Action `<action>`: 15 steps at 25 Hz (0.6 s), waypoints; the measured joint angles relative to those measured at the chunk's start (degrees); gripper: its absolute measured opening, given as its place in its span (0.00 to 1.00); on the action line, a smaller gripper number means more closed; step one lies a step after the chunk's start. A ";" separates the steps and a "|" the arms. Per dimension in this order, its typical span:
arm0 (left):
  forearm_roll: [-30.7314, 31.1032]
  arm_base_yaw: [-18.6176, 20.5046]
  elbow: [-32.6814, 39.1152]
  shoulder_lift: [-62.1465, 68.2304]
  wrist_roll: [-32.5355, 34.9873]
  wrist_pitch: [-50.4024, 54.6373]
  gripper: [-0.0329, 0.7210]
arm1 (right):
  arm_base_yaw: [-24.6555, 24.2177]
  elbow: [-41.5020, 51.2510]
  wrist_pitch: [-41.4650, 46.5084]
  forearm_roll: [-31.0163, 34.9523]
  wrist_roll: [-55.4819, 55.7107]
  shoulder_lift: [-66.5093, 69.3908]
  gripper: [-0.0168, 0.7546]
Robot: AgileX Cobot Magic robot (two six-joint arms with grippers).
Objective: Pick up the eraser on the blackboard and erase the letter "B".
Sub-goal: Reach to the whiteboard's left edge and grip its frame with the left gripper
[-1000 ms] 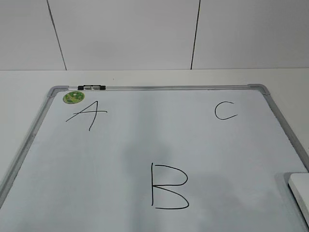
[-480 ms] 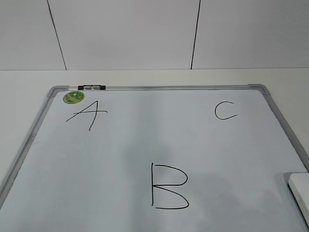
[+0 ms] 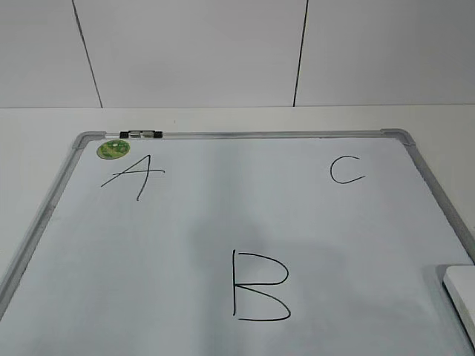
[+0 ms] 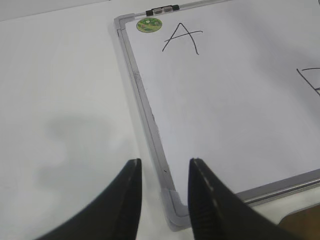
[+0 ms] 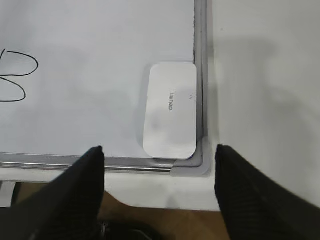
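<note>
The eraser [image 5: 170, 110] lies flat on the blackboard [image 5: 90, 60], tucked into the board's near right corner with its right edge against the grey frame. In the exterior view only a sliver of it shows at about 4 o'clock, at the picture's right edge. Through the right wrist camera the right pincer [image 5: 159, 167] hangs above that corner, released and spread wide, and the eraser sits toward 12 o'clock from the midpoint between its fingers, close by. The block's long axis runs 12 to 6 in that view, so the fingers stand either side of its narrow width, which looks to me a good fit for closing on it.

The left pincer [image 4: 164, 172] is over the board's near left corner, released with a narrow gap, holding nothing, and far from the eraser. The right arm is plainly nearer.

The letter "B" [image 3: 260, 285] stands untouched, toward 9 o'clock of the eraser.
</note>
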 joint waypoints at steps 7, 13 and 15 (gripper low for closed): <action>-0.05 0.00 -1.76 0.82 0.00 -0.28 0.36 | 0.00 -3.39 0.10 3.03 1.92 9.88 0.73; 0.88 0.00 -5.73 13.08 -0.92 1.00 0.36 | 0.00 -5.81 0.10 7.02 2.05 17.89 0.73; 0.88 0.00 -7.03 18.73 -2.73 2.15 0.36 | 0.00 -5.94 0.10 7.14 2.05 20.38 0.73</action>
